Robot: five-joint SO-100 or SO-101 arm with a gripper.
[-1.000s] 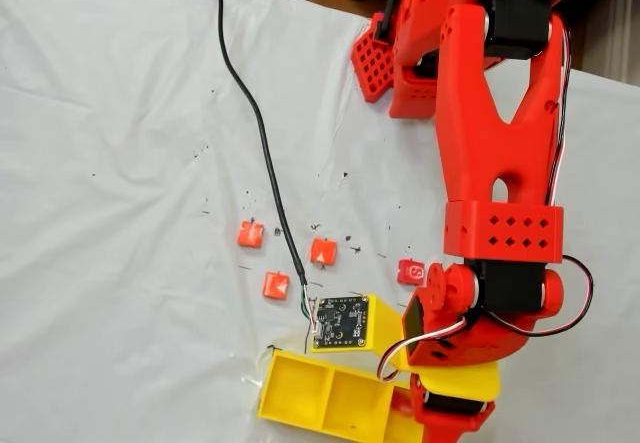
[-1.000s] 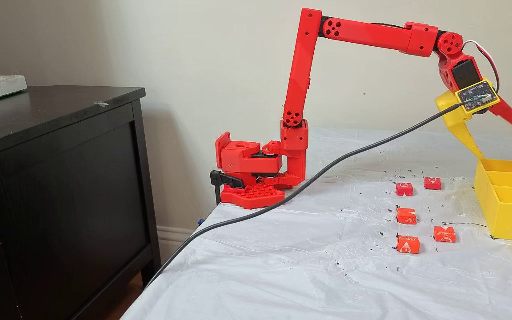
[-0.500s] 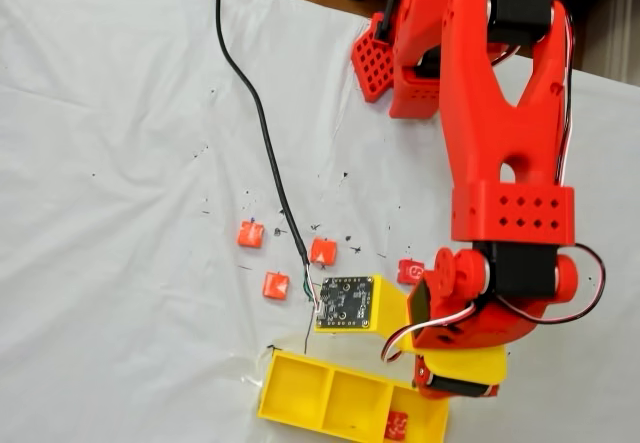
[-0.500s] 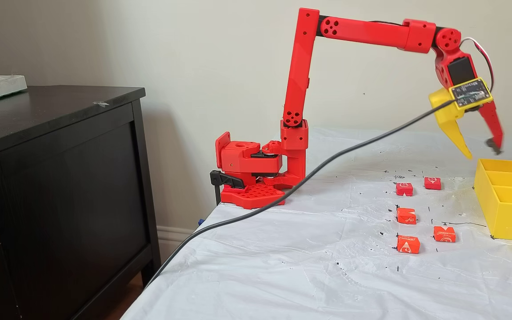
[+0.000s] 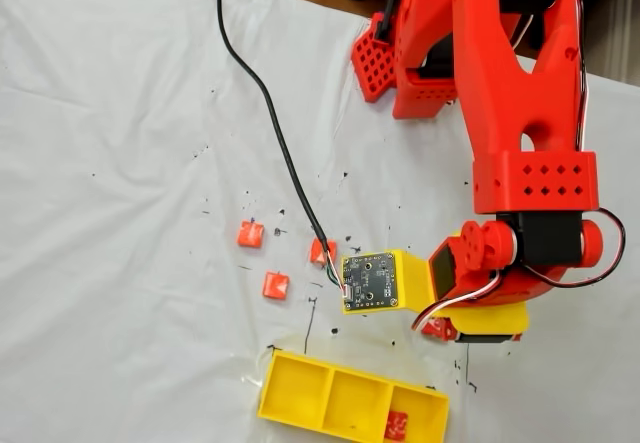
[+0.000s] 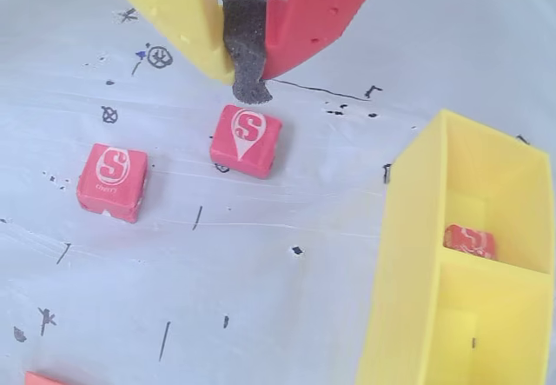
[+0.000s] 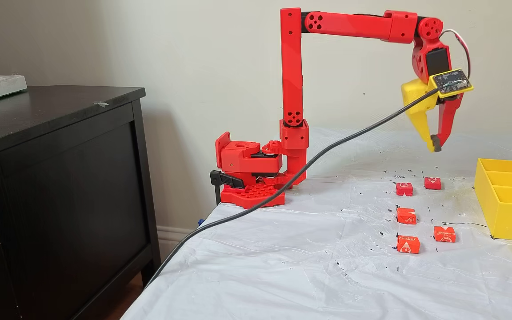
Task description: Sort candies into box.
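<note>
Gripper (image 6: 246,76) fingertips pressed together, empty, raised above table; nearest candy (image 6: 246,140) lies directly below tips, beside box (image 6: 408,255) long wall; one candy inside end compartment.

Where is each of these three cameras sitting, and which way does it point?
A fixed view: above the table, looking down on the yellow box, loose candies and the red arm.
Wrist view: rides on the arm, looking down past the shut gripper at the table.
Another fixed view: beside the table, level, showing the whole arm from its base and the gripper hanging in the air.
Shared: all three show the box; one candy lies in an end compartment.
</note>
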